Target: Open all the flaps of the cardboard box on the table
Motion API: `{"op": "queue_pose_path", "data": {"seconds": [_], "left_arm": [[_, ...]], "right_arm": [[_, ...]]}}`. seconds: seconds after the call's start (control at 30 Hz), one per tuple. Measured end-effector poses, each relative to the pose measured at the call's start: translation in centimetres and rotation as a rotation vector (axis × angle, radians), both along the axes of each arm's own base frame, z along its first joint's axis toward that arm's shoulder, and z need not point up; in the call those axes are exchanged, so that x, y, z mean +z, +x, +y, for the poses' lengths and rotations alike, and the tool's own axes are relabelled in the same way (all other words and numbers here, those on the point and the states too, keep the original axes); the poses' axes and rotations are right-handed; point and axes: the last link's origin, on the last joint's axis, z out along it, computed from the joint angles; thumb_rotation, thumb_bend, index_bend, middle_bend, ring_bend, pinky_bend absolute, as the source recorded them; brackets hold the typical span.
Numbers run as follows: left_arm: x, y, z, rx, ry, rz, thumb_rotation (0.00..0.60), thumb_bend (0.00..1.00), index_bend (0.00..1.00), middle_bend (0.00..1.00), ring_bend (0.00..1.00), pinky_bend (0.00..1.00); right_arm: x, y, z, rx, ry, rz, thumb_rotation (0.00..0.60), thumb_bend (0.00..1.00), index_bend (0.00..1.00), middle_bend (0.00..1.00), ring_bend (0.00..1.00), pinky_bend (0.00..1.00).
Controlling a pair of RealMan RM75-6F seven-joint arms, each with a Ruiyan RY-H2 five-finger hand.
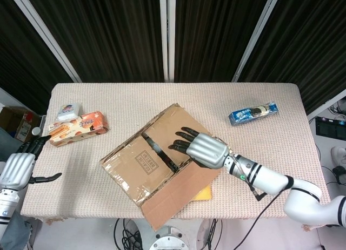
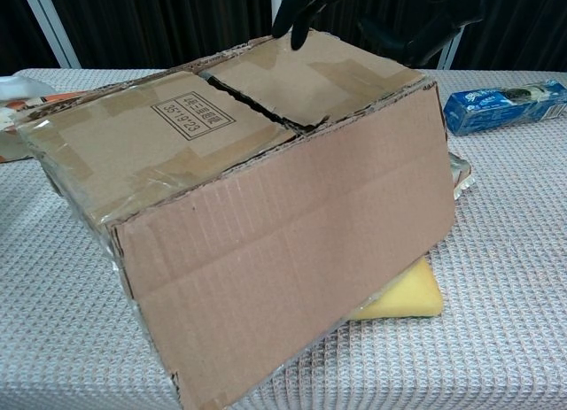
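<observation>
Over the box point(image 1: 162, 158), right hand point(image 1: 204, 149) held palm down with fingers point(image 1: 181, 143) spread apart, gripping nothing; dark fingertips above the top flaps beside the centre seam. From the chest view, same hand point(image 2: 372, 7) seen only as dark fingers at the upper edge, above the far flap; contact with cardboard cannot be confirmed. Left hand point(image 1: 19, 166) off the table's point(image 1: 162, 99) left edge, fingers apart, holding nothing, well clear of the box.

Box placed mid-table, turned at an angle, toward the near edge. Two top flaps closed, meeting at a dark gap, tape remnants showing. One long side wall, plain, on the near side. Yellow pad point(image 2: 403, 299) under the box's near right corner.

Blue snack pack point(image 1: 253, 113) at right, well apart from the box. Orange snack box point(image 1: 78, 127) at left, with a small white packet point(image 1: 68, 110) just beside it.
</observation>
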Motion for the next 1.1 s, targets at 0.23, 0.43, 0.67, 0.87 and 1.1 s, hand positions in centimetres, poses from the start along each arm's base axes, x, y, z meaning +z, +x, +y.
{"op": "queue_pose_path", "data": {"seconds": [0.23, 0.43, 0.67, 0.87, 1.1], "left_arm": [[0.4, -0.5, -0.4, 0.008, 0.016, -0.006, 0.422, 0.0, 0.07, 0.11, 0.07, 0.16], [0.9, -0.9, -0.7, 0.016, 0.026, -0.004, 0.426, 0.0, 0.07, 0.11, 0.07, 0.16], [1.2, -1.2, -1.1, 0.024, 0.031, -0.007, 0.424, 0.0, 0.07, 0.11, 0.07, 0.16], [0.9, -1.1, -1.1, 0.024, 0.027, -0.011, 0.424, 0.0, 0.07, 0.11, 0.07, 0.16], [0.6, -1.1, -0.9, 0.023, 0.021, -0.014, 0.424, 0.0, 0.07, 0.11, 0.07, 0.16]], "right_arm": [[-3.1, 2.6, 0.0, 0.073, 0.055, 0.059, 0.6, 0.81, 0.2, 0.19, 0.0, 0.0], [-4.6, 3.4, 0.0, 0.082, 0.074, 0.078, 0.6, 0.82, 0.2, 0.19, 0.0, 0.0], [-5.7, 3.3, -0.3, 0.061, 0.08, 0.112, 0.6, 0.82, 0.22, 0.21, 0.0, 0.0], [-5.8, 3.1, -0.6, 0.08, 0.047, 0.147, 0.6, 0.83, 0.25, 0.31, 0.0, 0.0], [-5.1, 2.8, -0.9, 0.105, -0.02, 0.173, 0.6, 0.83, 0.25, 0.35, 0.0, 0.0]]}}
